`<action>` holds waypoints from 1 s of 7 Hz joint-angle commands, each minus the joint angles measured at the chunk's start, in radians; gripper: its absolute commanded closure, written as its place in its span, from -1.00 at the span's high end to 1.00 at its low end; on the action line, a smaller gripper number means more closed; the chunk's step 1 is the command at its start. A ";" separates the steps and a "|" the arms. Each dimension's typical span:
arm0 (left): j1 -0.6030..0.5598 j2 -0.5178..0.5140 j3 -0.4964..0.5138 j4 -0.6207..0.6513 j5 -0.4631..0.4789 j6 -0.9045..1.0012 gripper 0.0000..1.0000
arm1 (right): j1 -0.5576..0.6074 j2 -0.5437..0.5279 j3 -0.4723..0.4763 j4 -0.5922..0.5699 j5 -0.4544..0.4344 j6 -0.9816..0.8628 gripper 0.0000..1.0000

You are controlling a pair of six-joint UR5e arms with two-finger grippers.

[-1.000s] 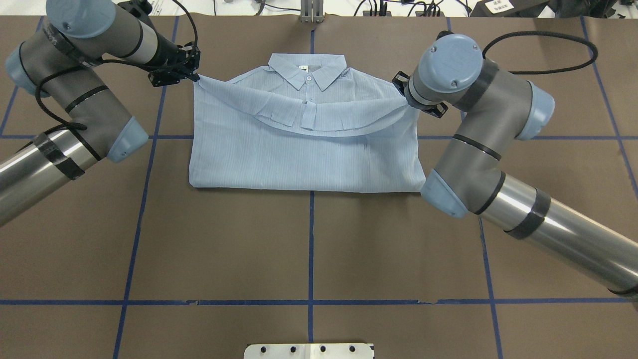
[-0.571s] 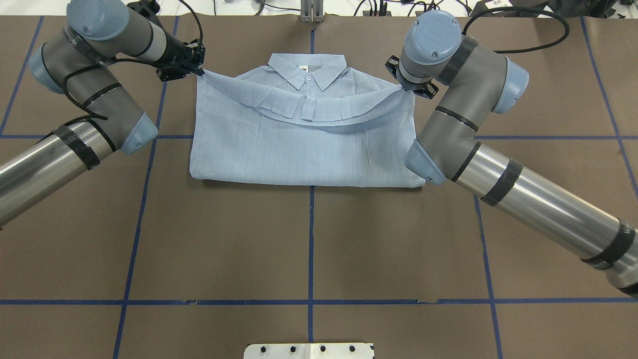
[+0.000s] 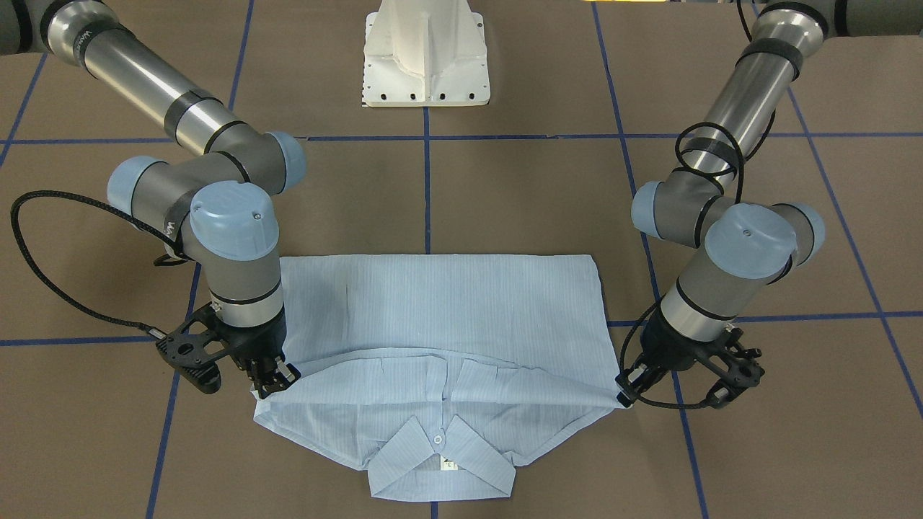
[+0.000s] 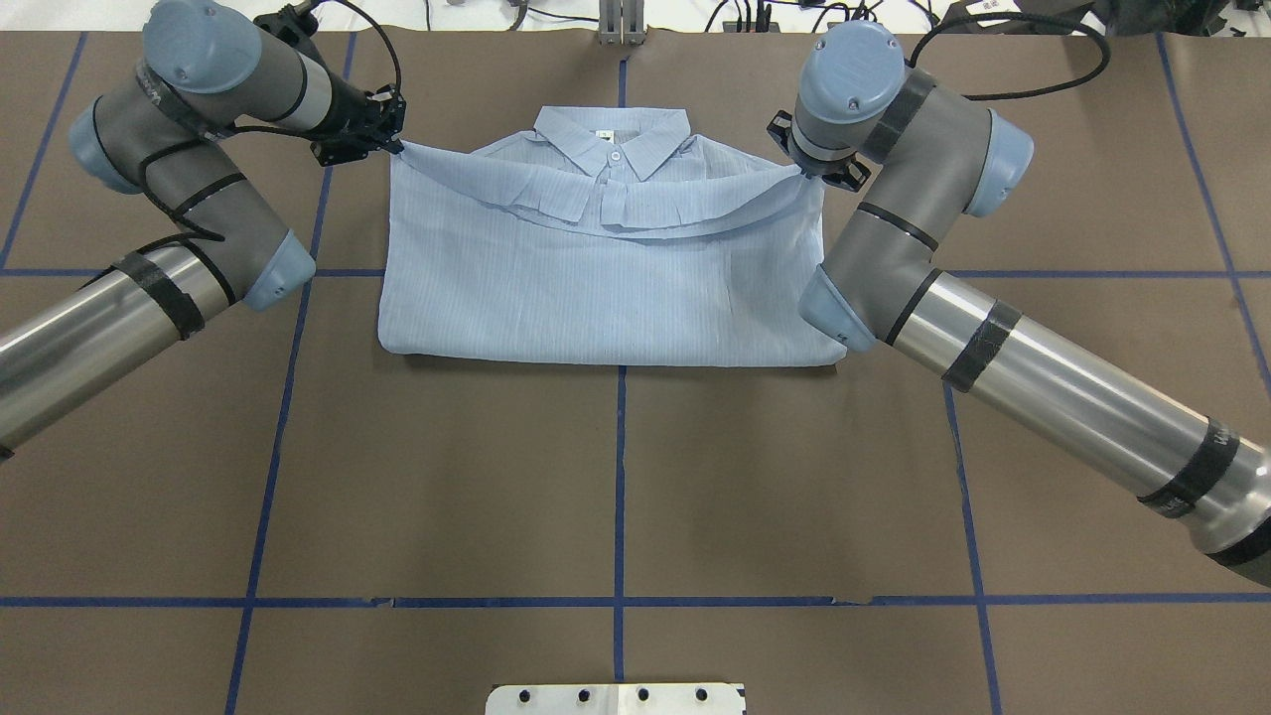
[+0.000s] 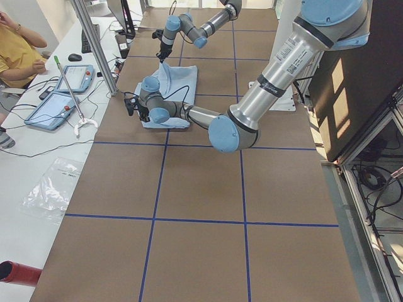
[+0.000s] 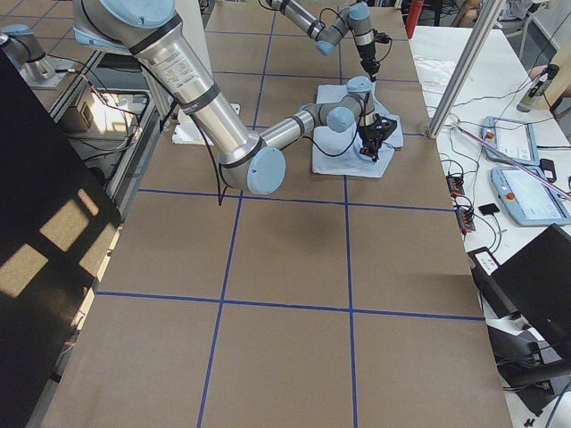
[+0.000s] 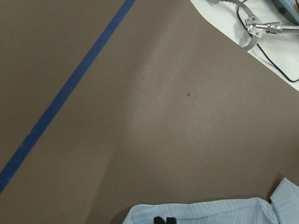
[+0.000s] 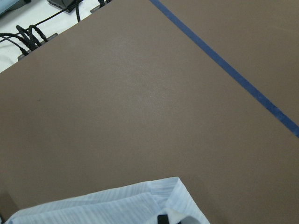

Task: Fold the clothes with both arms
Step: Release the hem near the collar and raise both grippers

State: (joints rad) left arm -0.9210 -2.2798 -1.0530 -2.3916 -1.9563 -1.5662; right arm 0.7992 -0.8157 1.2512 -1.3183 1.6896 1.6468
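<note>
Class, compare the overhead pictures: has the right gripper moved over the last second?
Yes. The right gripper has moved away from the crosswise blue tape line, toward the table's far edge and slightly inward toward the collar of the shirt.

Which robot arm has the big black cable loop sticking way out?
The right arm, on the overhead view's right: its cable swings out in a wide loop. On the left arm the cable stays close.

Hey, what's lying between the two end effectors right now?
Only the shirt. In the front-facing view its folded-over edge runs unbroken from the right end effector to the left end effector, each pinching one corner.
</note>
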 commanded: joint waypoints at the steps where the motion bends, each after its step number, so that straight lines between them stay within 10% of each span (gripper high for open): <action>1: 0.004 -0.003 0.018 -0.020 0.008 0.000 -1.00 | -0.003 0.000 -0.024 0.010 -0.001 -0.007 -1.00; 7: 0.014 0.002 0.013 -0.044 0.014 0.000 -0.38 | -0.008 -0.011 -0.006 0.079 0.002 -0.001 0.24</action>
State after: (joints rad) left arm -0.9049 -2.2793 -1.0326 -2.4325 -1.9425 -1.5662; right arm 0.7908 -0.8259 1.2155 -1.2437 1.6889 1.6425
